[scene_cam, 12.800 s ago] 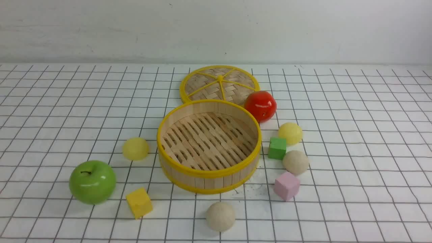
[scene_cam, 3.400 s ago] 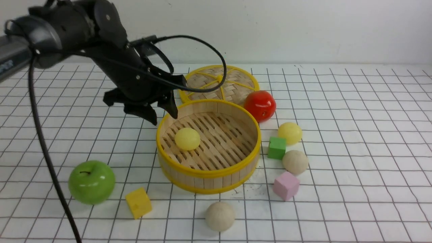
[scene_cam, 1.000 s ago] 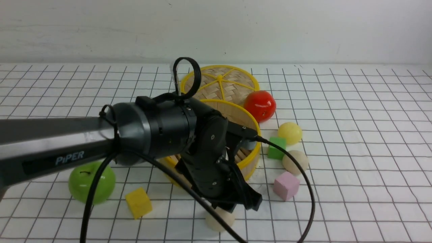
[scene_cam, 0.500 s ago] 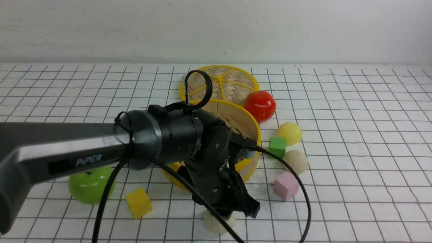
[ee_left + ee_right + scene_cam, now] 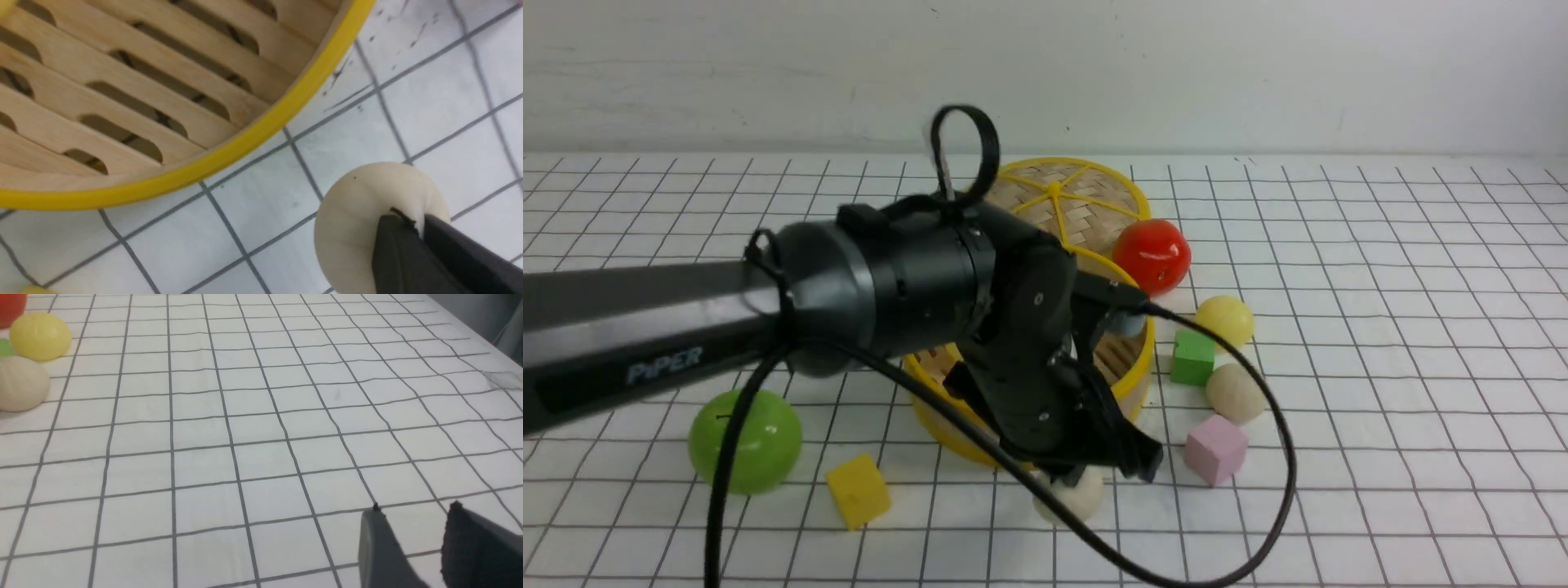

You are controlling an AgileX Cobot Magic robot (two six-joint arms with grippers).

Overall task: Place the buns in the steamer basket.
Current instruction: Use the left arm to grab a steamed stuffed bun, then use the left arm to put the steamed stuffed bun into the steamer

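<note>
Gridded tabletop [image 5: 1380, 269] — L jaws pinched tight on cream bun [image 5: 359, 204] by basket [image 5: 261, 130]; R jaws apart.

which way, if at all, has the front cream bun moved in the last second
Yes. Against the yellow cube, the cream bun, pinched by the left gripper, now sits higher and slightly right in the front view, closer to the steamer basket.
</note>
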